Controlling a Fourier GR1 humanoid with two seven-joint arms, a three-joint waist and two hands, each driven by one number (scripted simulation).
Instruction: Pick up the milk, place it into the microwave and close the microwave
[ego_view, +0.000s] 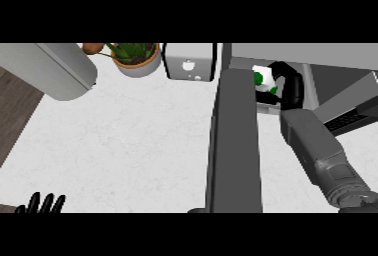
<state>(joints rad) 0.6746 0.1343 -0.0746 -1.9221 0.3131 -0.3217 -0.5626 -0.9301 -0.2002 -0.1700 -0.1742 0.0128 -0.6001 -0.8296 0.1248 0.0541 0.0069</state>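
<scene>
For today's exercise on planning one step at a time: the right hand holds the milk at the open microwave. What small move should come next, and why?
Probably ease the milk carton a little deeper and set it down. The right hand has its fingers curled round it inside the microwave, and the door stands open.

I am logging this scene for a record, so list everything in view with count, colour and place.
milk carton: one, white with green marks, inside the microwave's opening, held by the right hand
microwave: one, grey, upper right of the counter
microwave door: one, dark grey, swung open, running down the middle of the view
potted plant: one, green leaves in a pale pot, top centre-left
white appliance: one, white, top centre beside the plant
grey appliance: one, light grey, top left
counter: one, white
right hand: one, black, curled round the carton
left hand: one, black, fingers up, lower left edge
</scene>
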